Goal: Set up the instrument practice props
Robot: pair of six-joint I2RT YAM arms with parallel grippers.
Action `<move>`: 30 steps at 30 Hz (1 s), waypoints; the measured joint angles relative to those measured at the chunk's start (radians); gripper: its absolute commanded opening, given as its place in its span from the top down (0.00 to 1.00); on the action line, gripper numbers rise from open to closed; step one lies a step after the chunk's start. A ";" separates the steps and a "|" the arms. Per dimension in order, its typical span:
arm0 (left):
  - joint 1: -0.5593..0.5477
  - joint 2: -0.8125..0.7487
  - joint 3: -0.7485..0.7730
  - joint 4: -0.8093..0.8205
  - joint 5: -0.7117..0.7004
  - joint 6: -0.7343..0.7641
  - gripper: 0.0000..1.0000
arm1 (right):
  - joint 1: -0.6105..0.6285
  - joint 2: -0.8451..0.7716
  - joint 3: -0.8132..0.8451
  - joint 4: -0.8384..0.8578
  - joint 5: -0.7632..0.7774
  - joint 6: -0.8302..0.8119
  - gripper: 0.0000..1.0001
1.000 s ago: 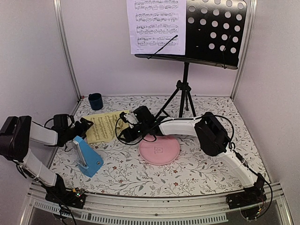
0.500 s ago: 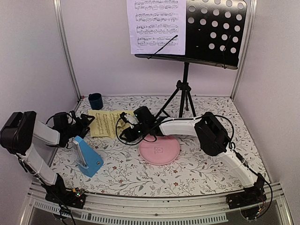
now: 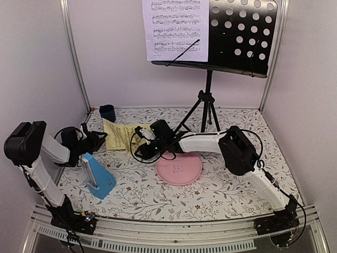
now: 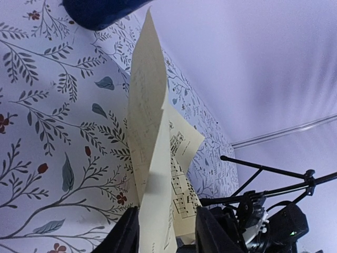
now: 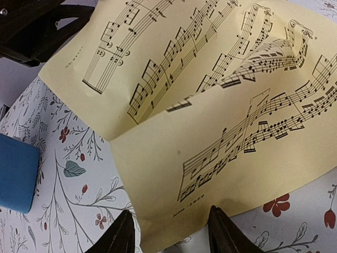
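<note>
— Fingers first, from the left. Left fingers (image 4: pixel 124 237) are standing narrow on either side of the yellow sheet (image 3: pixel 122 138), which is rising on edge between them. I cannot tell whether they are pinching it.
— And that arm?
— Left arm (image 3: pixel 39 158) is lying low, folded at the elbow, with its wrist reaching rightward just behind the blue metronome (image 3: pixel 99 176). The sheet is buckling up off the desk (image 3: pixel 221 195), and its long axis appears to be running left to right between the two wrists.
— Right side?
— Right fingers (image 5: pixel 122 234) are standing apart with the sheet's near edge between them; grip undetermined. Right arm (image 3: pixel 210 141) is stretching low across the desk behind the pink plate (image 3: pixel 179 168).
— Destination?
— Music stand (image 3: pixel 239 37) is standing behind and to the right of the sheet, with the lilac sheet (image 3: pixel 176 29) occupying its left half. In my judgement the right arm is lying nearer.
</note>
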 measured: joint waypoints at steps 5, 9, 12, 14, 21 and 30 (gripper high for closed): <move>0.000 -0.013 0.020 -0.028 -0.003 0.026 0.56 | 0.000 -0.002 -0.002 0.000 0.002 0.000 0.51; 0.000 -0.006 0.060 -0.043 0.000 0.039 0.49 | 0.000 -0.003 -0.004 0.000 0.005 -0.002 0.51; 0.000 0.024 0.080 -0.018 0.010 0.038 0.43 | 0.000 -0.007 -0.009 -0.001 0.006 -0.006 0.52; 0.000 0.055 0.085 0.006 0.027 0.034 0.41 | 0.000 -0.009 -0.011 -0.001 0.008 -0.009 0.52; -0.005 0.155 0.105 0.106 0.094 -0.023 0.07 | 0.000 -0.010 -0.013 -0.001 0.009 -0.013 0.52; -0.026 0.171 0.222 0.000 0.079 0.044 0.14 | 0.000 -0.011 -0.014 -0.005 0.009 -0.014 0.53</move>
